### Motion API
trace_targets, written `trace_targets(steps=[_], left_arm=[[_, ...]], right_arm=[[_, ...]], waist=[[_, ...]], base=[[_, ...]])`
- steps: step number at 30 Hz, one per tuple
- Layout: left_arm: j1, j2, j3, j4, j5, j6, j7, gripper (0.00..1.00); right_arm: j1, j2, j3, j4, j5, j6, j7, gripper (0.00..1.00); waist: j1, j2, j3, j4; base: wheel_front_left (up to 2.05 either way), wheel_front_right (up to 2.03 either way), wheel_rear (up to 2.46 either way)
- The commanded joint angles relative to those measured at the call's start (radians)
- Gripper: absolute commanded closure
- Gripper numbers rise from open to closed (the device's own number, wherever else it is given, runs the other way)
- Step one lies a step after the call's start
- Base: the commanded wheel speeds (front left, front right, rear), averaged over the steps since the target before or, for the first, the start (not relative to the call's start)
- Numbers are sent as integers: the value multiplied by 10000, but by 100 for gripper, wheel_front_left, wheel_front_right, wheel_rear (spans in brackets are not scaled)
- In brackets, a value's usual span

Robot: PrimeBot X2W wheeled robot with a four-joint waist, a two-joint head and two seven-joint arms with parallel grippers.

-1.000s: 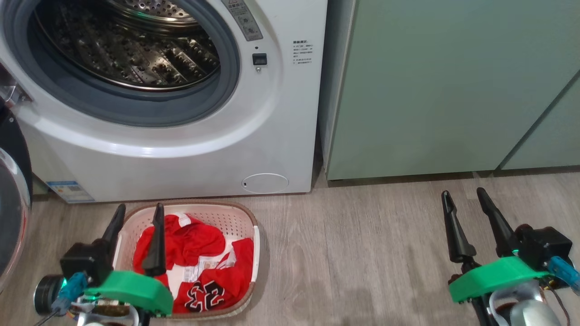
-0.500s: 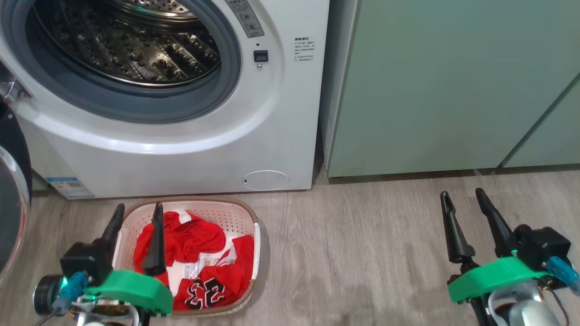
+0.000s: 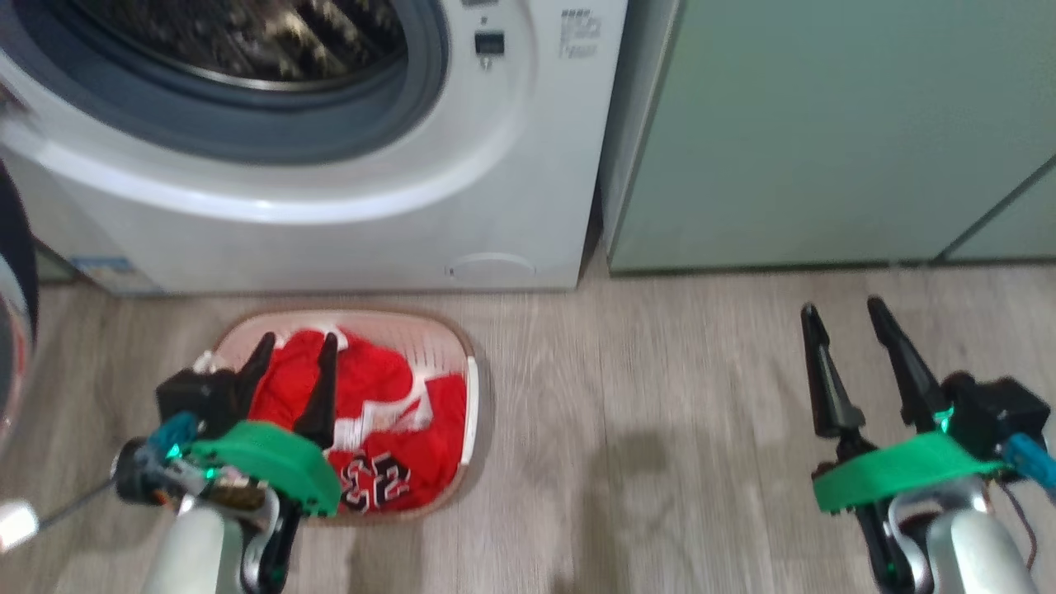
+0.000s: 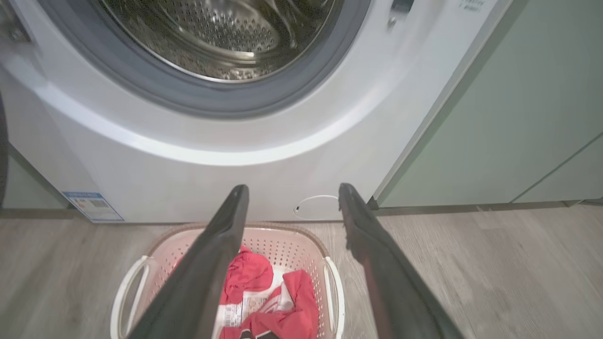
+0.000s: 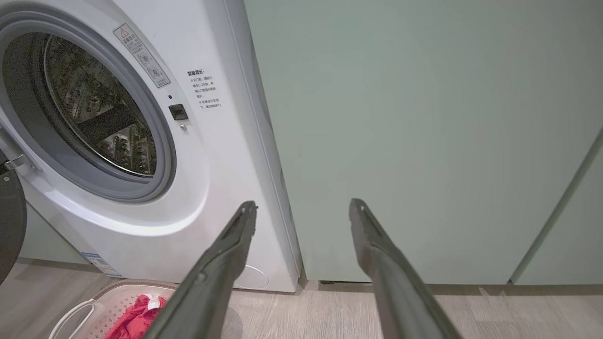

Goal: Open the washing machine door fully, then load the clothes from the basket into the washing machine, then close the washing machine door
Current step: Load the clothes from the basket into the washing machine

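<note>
The white washing machine stands with its steel drum exposed. Its door hangs swung out at the far left, seen as a dark rim in the right wrist view. On the floor in front sits the cream basket holding red clothes, one with a black-and-white print. My left gripper hovers open above the clothes, inside the outline of the basket, touching nothing. Well to the right, my right gripper is open over bare floor and faces the cabinets.
Pale green cabinets stand right of the washer, flush with its side. Grey wood-look floor stretches between the basket and my right arm. The washer's round filter cap sits just behind the basket.
The head camera has tipped down, shifting the whole picture upward. My left gripper has moved right, from the basket's left rim to above the red clothes. Both grippers stay open.
</note>
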Motion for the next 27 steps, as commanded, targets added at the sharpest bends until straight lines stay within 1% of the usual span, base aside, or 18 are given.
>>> trace_targets(steps=[1,6,7,11,16,19,22,27], left_arm=[[-735,75,248,350,-165,-102,-56,0],[-2073,119,-35,2796,-384,-347,-40,0],[-2073,119,-35,2796,-384,-347,-40,0],[-3142,199,-412,4553,-625,-527,15,0],[-4278,311,-972,6456,-1152,-607,269,0],[-4746,399,-1642,7170,-1702,-612,507,0],[-5123,561,-2208,7602,-2372,-614,695,0],[-5558,1001,-2994,8060,-3369,-615,989,0]], right_arm=[[-495,-33,277,-426,-52,0,-41,0],[-981,-33,359,-643,-219,0,-30,0],[-981,-33,359,-643,-219,0,-30,0],[-1399,-33,440,-767,-264,0,-100,0],[-1838,-33,520,-830,-286,0,-198,0],[-2062,-33,576,-819,-273,0,-288,0],[-2275,-33,632,-842,-264,0,-375,0],[-2583,-33,797,-859,-218,0,-525,0]], waist=[[0,0,741,51],[0,0,1862,-35],[0,0,1862,-35],[0,0,2747,-177],[0,0,3755,-377],[0,0,4268,-528],[0,0,4781,-669],[0,0,5512,-921]], base=[[0,0,0],[0,0,0],[0,0,0],[0,0,0],[0,0,0],[0,0,0],[0,0,0],[0,0,0]])
